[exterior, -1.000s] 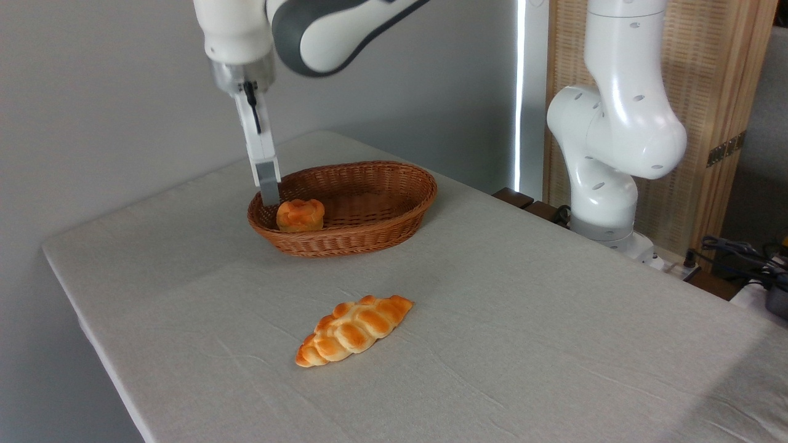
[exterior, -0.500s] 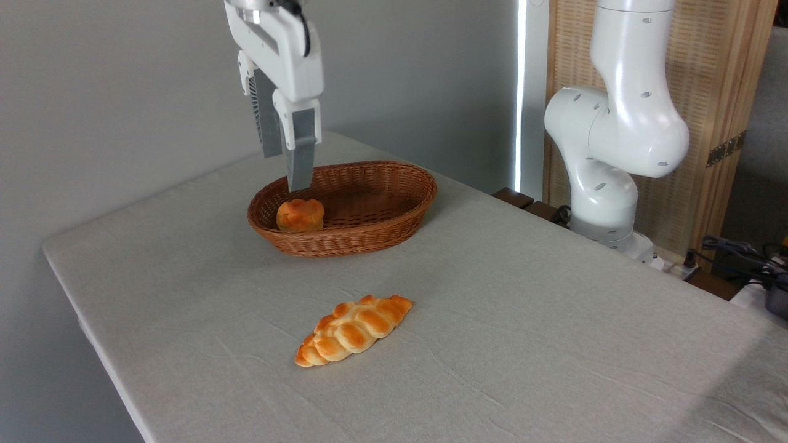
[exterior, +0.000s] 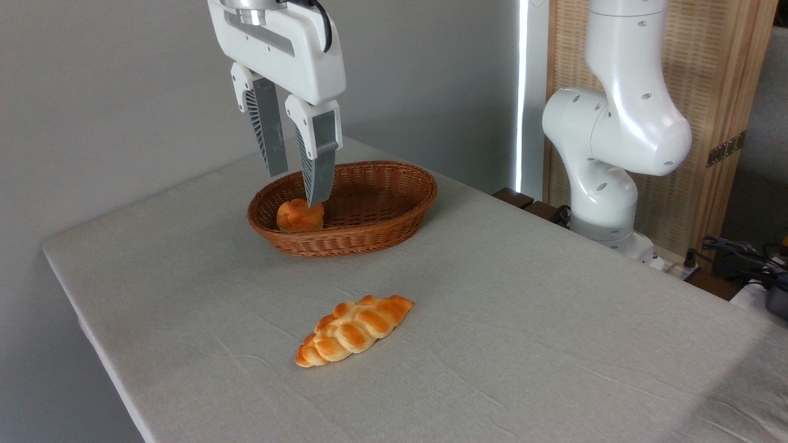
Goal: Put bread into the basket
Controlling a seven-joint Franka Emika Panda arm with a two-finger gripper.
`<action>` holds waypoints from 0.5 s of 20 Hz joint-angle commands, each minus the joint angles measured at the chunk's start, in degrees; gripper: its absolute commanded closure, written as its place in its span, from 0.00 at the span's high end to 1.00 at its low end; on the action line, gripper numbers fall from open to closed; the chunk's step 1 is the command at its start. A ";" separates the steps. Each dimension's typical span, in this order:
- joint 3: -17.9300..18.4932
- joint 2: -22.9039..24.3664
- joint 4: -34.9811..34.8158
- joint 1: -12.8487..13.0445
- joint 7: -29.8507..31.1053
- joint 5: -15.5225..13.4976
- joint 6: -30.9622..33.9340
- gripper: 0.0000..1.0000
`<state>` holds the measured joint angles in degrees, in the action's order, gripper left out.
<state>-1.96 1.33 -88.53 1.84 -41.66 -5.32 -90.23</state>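
A pale cloth covers the surface (exterior: 523,320), grey wall behind. The bun (exterior: 300,216) sits in the left end of the basket (exterior: 381,221). Above it hang the jaws (exterior: 297,184), spread apart and empty, one fingertip just over the bun. A braided loaf (exterior: 354,330) lies nearer, well apart from the basket.

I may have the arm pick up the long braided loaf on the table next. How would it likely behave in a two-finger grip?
The long braided golden loaf looks light and probably soft, so squeezing may dent it. Its glossy crust could be slippery. Gripped at a tapered end it would likely pivot; its middle seems safer. Lying flat on the cloth-covered table, it seems unlikely to roll.
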 commanded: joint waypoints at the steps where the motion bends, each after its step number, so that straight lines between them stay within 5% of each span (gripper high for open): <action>1: -0.06 -0.71 1.87 0.09 0.88 2.59 1.99 1.00; 10: -0.07 -0.63 0.90 0.27 1.23 3.48 1.11 1.00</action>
<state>-1.96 1.11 -88.34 1.85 -41.63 -2.88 -90.19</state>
